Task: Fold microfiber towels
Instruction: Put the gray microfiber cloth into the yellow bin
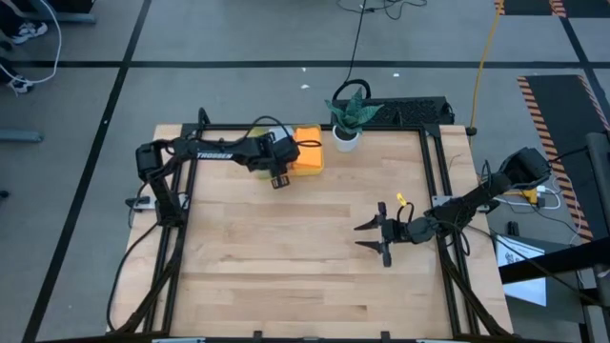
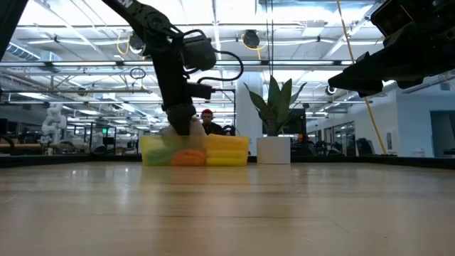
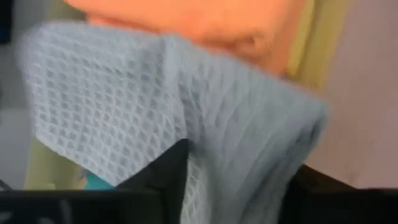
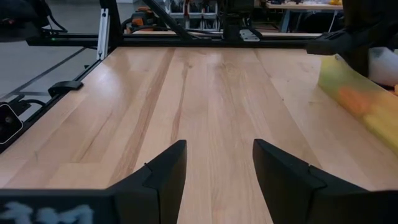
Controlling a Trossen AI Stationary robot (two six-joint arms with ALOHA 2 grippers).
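Black left gripper (image 1: 279,178): you have it down at the far-left part of the table, its tip in the translucent yellow tray (image 1: 311,163); in the low view it reaches down into the tray (image 2: 227,152) from above.
Left grip: you cannot tell whether it clasps the cloth or has let go; the wrist view is filled with fabric pressed close against it.
Grey waffle-weave towel (image 3: 124,106): right at the left gripper, draped across it and hanging in a loose fold.
Orange towel (image 3: 205,18): just beyond the grey one, touching it along its far edge; through the tray wall in the low view it (image 2: 188,158) shows as a rounded lump directly under the gripper.
Blue-green cloth (image 3: 96,182): only a sliver peeks out beneath the grey towel; you cannot tell more of it.
Potted plant (image 1: 348,119): just past the tray on the side away from the left arm, in a white pot, upright.
Right gripper (image 1: 366,236): well apart from the left one, nearer the right edge, held above the bare wooden table (image 1: 286,267).
Right grip: released, jaws partly open with nothing between them; its fingers (image 4: 161,177) frame only bare wood.
Person (image 2: 207,118): far behind the tray, out in the room, partly hidden.
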